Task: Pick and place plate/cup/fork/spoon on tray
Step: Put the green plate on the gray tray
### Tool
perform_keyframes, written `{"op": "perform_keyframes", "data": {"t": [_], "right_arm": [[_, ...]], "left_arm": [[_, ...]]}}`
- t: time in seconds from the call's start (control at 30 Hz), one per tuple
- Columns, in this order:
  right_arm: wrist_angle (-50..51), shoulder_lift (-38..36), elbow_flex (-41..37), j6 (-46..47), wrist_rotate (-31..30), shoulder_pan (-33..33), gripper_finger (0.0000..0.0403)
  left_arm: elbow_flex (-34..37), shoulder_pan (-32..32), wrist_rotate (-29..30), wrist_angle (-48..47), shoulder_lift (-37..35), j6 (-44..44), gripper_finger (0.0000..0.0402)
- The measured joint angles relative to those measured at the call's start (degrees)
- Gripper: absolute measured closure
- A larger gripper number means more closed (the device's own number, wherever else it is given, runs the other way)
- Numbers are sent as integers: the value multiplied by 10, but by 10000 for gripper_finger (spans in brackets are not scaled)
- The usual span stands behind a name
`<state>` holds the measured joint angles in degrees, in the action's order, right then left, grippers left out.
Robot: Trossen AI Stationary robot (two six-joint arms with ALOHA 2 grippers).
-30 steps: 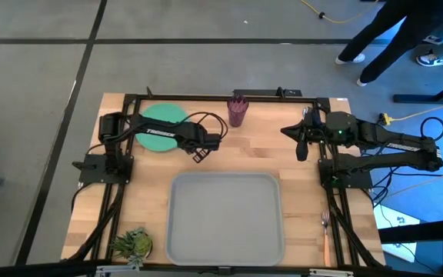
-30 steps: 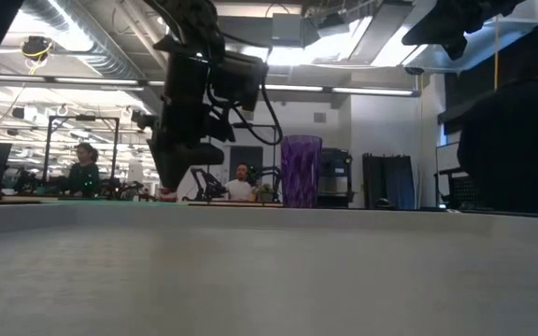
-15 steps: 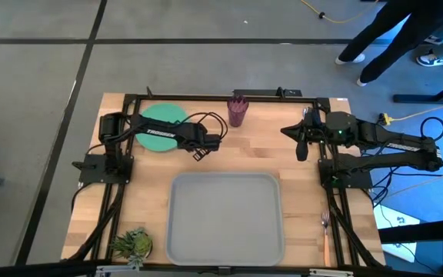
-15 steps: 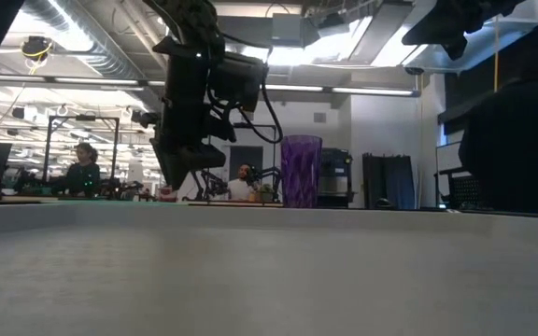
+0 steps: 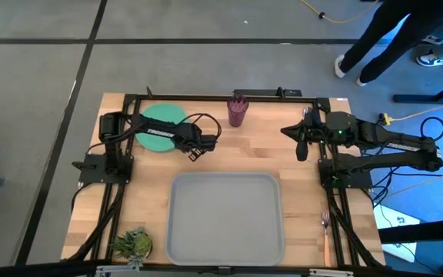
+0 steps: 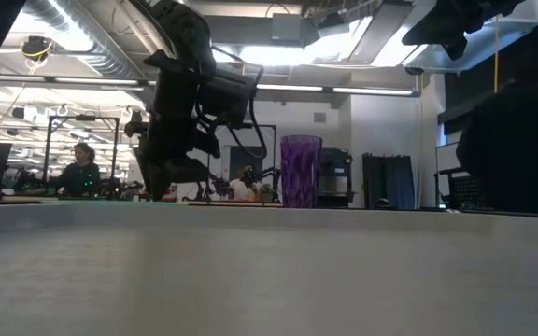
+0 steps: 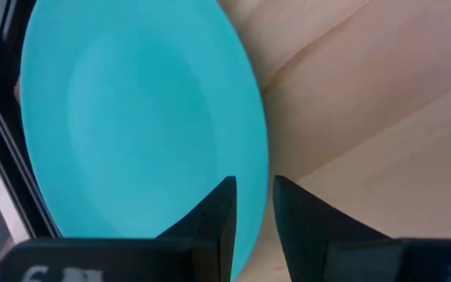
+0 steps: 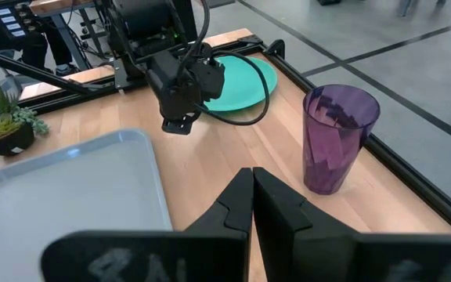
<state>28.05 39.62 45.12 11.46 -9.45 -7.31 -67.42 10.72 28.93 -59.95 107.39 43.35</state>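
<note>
My left claw (image 5: 195, 153) nearly closed, empty, above wooden tabletop (image 5: 268, 150) | flat round green plate (image 5: 162, 115) just beside its tips | my right claw (image 5: 302, 150) clenched, small translucent purple tumbler (image 5: 238, 112) well apart.

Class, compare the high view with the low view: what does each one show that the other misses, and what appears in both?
Only the high view shows the plate, the fork off the tray's right edge and a potted plant. Only the low view shows the room behind, with people in it. Both show the cup, the tray and the two grippers.
</note>
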Motion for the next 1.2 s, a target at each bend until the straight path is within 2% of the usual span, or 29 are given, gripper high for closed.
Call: {"op": "perform_keyframes", "data": {"t": [0.37,0.5,0.83,1.2], "right_arm": [[0,0,0,0,0,0,386],[0,0,0,0,0,0,386],[-8,0,0,0,0,0,386],[-8,0,0,0,0,0,386]], "left_arm": [[1,0,-4,23,0,0,323],[20,0,-5,54,-1,-3,323],[33,2,20,54,-1,-4,324],[33,3,21,57,-1,-4,324]]}}
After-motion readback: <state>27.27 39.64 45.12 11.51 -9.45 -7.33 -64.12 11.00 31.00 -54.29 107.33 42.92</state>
